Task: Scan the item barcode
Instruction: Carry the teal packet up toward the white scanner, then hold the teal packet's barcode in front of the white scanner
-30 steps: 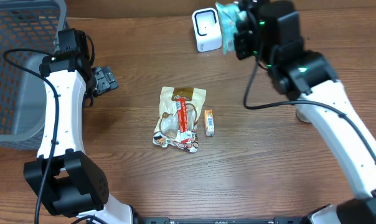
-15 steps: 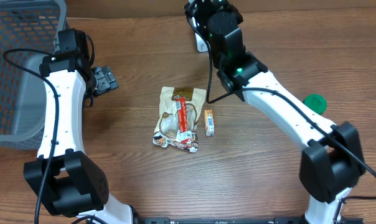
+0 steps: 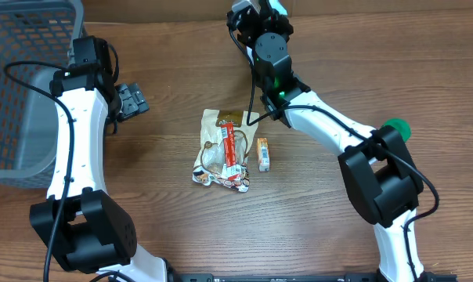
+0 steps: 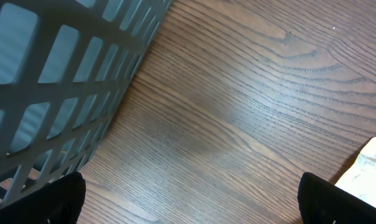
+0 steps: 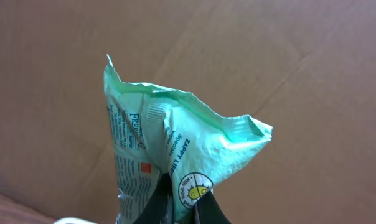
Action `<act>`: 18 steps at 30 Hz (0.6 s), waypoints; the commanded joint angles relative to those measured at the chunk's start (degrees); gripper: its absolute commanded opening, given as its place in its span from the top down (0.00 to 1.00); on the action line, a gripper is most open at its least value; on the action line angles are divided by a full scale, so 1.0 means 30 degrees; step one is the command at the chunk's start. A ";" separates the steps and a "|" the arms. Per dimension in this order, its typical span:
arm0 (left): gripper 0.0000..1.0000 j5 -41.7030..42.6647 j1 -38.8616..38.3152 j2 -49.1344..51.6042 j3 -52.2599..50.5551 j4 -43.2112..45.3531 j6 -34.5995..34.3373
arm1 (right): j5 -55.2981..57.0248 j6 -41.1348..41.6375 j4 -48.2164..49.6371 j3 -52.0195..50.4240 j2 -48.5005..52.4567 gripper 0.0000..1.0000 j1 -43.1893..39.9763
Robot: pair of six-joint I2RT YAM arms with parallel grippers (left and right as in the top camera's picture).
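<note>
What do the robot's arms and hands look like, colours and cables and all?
The left arm and right arm are both white tubular links with black joints. A thin black cable loops along each. The right arm shows a small green light. The left hand and right hand are black.

Basket [image 3: 21, 86]: runs off the left and top edges overhead; the left wrist view catches only a slice of its mesh wall.
Left tool [image 4: 197, 200]: only two dark tips show, at the bottom corners of its own view.
Pale wrapper corner [image 4: 368, 168]: clipped by the right edge; too little to tell which item.
Right tool [image 5: 183, 208]: mostly below its view's bottom edge; overhead, jaws hidden at the top edge.
Green packet [image 5: 175, 149]: lower end cut off; fine print unreadable.
Green round object [image 3: 397, 127]: partly behind the right arm [image 3: 323, 121]; unidentifiable.
Small orange pack [image 3: 262, 154]: lettering too small.
</note>
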 commanded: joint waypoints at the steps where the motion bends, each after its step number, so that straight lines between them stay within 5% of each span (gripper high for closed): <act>1: 0.00 0.0138 -0.0131 -0.0495 0.0299 0.0007 0.0350 | 0.0342 0.0474 0.1683 0.0488 0.0481 0.96 -0.0393; 18: 0.00 0.0138 -0.0131 -0.0495 0.0299 0.0007 0.0350 | -0.1428 0.6637 0.1501 0.0656 0.1355 0.96 -0.2127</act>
